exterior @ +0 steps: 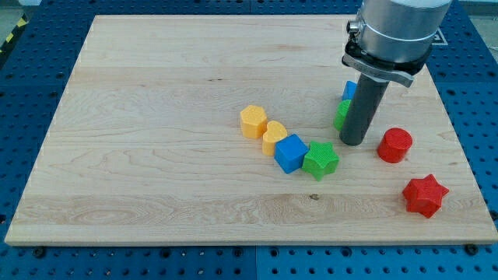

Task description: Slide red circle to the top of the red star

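The red circle [394, 145] lies on the wooden board at the view's right. The red star [425, 195] lies below it and slightly to the right, near the board's right edge, apart from it. My tip [352, 142] rests on the board just left of the red circle, with a small gap between them. The rod hides part of a green block [341, 114] and a blue block [349, 90] behind it.
A chain of blocks runs across the board's middle: an orange hexagon [253, 122], a yellow heart [273, 138], a blue cube [291, 152] and a green star [320, 159]. The board's right edge [459, 148] is close to the red blocks.
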`<state>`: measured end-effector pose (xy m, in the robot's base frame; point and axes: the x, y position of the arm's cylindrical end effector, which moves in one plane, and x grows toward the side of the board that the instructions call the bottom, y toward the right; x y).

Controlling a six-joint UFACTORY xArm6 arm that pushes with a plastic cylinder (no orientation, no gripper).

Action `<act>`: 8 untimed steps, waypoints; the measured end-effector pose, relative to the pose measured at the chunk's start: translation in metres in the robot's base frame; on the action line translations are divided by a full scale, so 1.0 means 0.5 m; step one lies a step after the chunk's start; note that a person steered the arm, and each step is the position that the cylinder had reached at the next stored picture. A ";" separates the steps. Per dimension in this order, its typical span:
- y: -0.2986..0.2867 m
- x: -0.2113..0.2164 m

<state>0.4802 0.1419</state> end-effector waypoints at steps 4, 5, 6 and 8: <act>0.059 -0.034; 0.069 -0.034; 0.109 -0.032; 0.114 -0.032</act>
<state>0.4643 0.1990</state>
